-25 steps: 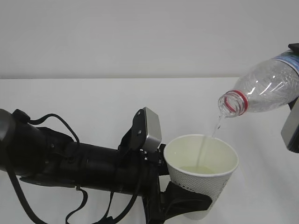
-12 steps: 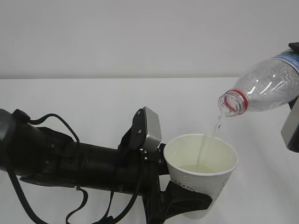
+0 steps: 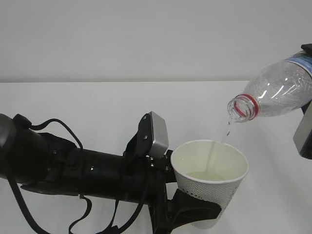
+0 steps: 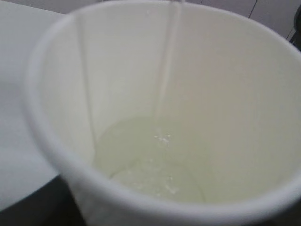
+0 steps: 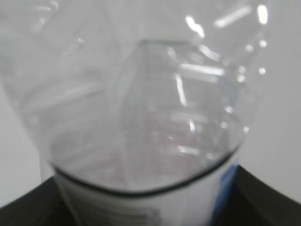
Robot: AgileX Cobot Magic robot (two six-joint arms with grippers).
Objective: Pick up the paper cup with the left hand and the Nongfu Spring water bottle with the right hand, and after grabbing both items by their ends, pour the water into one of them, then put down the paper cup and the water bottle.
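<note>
- The paper cup (image 3: 210, 176) is held upright in the air near the table's (image 3: 87, 102) front edge, right of the middle, its rim wide open and a shallow pool of water (image 4: 155, 160) at its bottom.
- The left hand (image 3: 195, 210) pinches the cup low on its wall, jaws pressed to either side.
- The water bottle (image 3: 273, 91) hangs tilted above and to the right, red-ringed mouth aimed down at the cup but well apart from the rim; only a thin broken trickle (image 3: 227, 129) falls.
- The right hand (image 3: 306, 127) sits at the bottle's far end near the table's right edge; the wrist view shows dark jaws flanking the base, so it looks clamped on the bottle.
- Risks, as I judge them: the stream lands near the cup's far wall, so a small drift of either arm could spill water on the table; a tighter squeeze could buckle the soft cup.
</note>
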